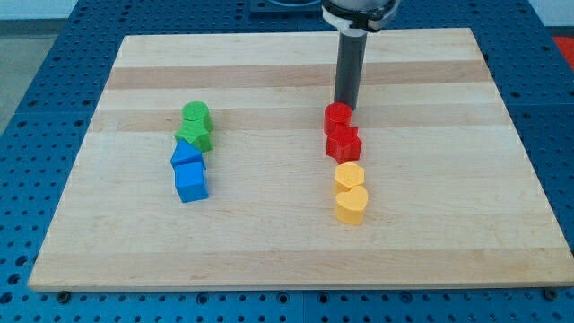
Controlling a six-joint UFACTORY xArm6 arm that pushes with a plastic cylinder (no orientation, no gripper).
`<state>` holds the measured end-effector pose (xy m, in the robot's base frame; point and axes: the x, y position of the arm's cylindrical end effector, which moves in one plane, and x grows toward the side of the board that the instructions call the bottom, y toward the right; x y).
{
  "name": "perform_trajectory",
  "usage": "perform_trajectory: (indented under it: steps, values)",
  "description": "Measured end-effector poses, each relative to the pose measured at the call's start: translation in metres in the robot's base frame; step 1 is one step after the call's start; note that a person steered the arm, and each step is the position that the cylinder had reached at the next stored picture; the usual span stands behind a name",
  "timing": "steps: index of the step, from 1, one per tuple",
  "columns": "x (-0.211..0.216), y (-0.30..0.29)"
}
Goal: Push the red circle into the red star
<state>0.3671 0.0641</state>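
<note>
The red circle sits right of the board's middle, touching the red star just below it. My tip is at the circle's upper right edge, touching or nearly touching it. The dark rod rises from there to the view's top.
A yellow hexagon and a yellow heart lie in a column below the red star. On the left stand a green circle, a green star, a blue triangle and a blue cube. The wooden board lies on a blue perforated table.
</note>
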Motion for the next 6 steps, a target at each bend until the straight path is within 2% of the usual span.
perform_trajectory:
  steps: [2, 4, 6]
  values:
    - [0.014, -0.001]
    - [0.048, -0.001]
    - [0.048, -0.001]
